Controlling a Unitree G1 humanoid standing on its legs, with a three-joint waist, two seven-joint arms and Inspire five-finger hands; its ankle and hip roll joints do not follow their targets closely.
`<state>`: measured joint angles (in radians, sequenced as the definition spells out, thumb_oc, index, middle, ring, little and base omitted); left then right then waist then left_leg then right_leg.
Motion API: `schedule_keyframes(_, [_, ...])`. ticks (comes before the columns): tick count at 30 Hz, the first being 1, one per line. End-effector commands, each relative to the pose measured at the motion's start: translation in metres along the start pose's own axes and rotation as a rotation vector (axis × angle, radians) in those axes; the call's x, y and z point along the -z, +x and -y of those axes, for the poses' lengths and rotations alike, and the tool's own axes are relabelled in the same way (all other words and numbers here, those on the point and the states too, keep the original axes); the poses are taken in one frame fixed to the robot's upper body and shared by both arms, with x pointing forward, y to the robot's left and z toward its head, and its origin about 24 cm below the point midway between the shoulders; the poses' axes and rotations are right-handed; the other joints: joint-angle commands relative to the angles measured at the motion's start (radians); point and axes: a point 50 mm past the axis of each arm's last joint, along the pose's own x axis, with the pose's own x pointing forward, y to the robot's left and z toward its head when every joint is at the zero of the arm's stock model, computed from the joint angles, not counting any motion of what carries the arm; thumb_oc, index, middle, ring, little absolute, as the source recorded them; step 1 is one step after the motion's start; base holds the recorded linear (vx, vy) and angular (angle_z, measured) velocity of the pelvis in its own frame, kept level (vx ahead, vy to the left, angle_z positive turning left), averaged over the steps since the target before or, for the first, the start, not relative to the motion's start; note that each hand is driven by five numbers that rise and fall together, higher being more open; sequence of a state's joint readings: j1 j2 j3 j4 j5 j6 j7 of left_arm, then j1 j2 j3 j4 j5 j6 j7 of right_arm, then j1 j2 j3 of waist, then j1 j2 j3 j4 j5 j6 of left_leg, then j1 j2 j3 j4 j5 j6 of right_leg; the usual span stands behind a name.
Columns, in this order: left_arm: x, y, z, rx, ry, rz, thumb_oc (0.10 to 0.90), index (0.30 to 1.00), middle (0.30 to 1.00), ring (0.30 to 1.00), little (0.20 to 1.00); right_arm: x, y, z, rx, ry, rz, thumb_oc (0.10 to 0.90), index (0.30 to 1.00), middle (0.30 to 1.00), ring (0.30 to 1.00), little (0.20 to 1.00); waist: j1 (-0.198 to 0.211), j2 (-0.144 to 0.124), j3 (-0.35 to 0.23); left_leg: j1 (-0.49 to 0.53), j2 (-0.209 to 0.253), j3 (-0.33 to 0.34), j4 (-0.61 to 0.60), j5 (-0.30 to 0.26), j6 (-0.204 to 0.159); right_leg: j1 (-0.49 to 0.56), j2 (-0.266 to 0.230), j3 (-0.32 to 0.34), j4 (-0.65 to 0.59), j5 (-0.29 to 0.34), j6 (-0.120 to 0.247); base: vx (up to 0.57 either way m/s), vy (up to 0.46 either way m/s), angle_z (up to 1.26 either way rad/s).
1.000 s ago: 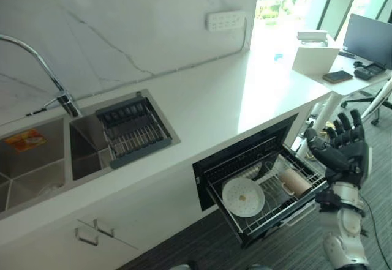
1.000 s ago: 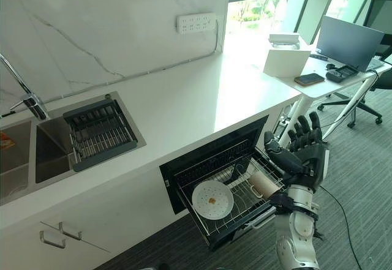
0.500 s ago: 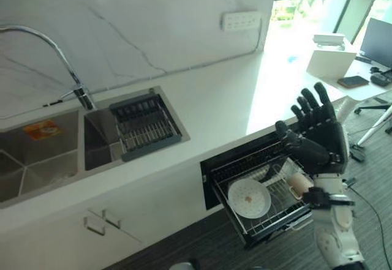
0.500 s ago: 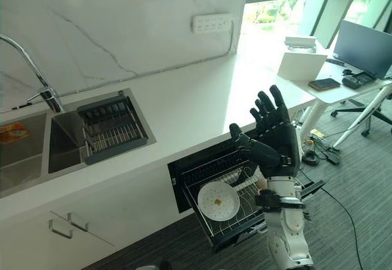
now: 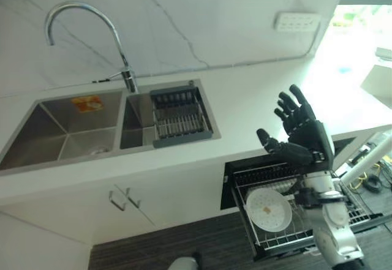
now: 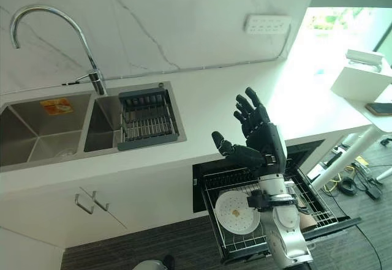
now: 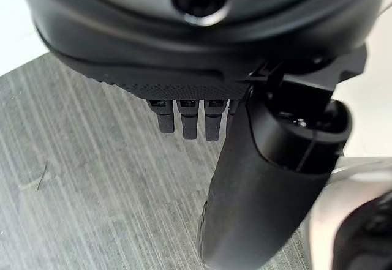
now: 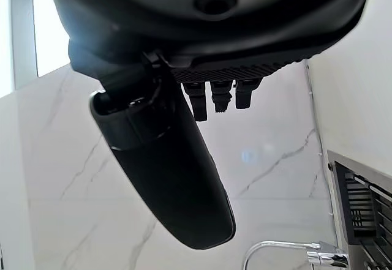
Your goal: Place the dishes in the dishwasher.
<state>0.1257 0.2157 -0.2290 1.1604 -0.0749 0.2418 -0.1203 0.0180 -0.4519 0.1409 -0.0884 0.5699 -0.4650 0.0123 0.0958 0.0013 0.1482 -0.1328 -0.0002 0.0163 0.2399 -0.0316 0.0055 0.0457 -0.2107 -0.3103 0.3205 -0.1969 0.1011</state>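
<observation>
One white plate (image 5: 269,209) we see lying in the pulled-out dishwasher rack (image 5: 318,236), our right robot hand (image 5: 300,136) raised above it, fingers spread wide and empty

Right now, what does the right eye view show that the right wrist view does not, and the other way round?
Right eye view alone: the pulled-out dishwasher rack under the white counter, a white plate lying in it, the left sink basin, and the white box on the desk by the window. Right wrist view alone: the right hand's thumb close up, fingers straight, holding nothing. Both: the right hand raised and open, the marble wall, the chrome faucet, and the dark drain rack in the sink.
</observation>
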Motion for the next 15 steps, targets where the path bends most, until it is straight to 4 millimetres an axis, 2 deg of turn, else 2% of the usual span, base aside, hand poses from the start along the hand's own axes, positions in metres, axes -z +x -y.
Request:
schedule_keyframes(1, [-0.0153, 0.0013, 0.0197, 0.059, -0.018, 0.042, 0.800, 0.900, 0.900, 0.900, 0.900, -0.0564, 0.0325, -0.0089, -0.089, -0.040, 0.313, 0.800, 0.900, 0.900, 0.900, 0.900, 0.002, 0.008, 0.003, 0.077, 0.054, 0.028, 0.060, -0.225, -0.050, -0.027, 0.018, 0.054, -0.021, -0.048, 0.010, 0.01, -0.004, 0.17])
schedule_keyframes(15, [-0.0110, 0.0013, 0.0213, 0.050, -0.054, 0.046, 0.800, 0.900, 0.900, 0.900, 0.900, -0.0487, 0.0313, -0.0112, -0.060, -0.023, 0.300, 0.800, 0.900, 0.900, 0.900, 0.900, 0.029, 0.019, 0.016, 0.070, 0.062, 0.033, 0.060, -0.213, -0.062, -0.013, 0.013, 0.021, -0.021, -0.054, 0.008, 0.00, 0.003, 0.15])
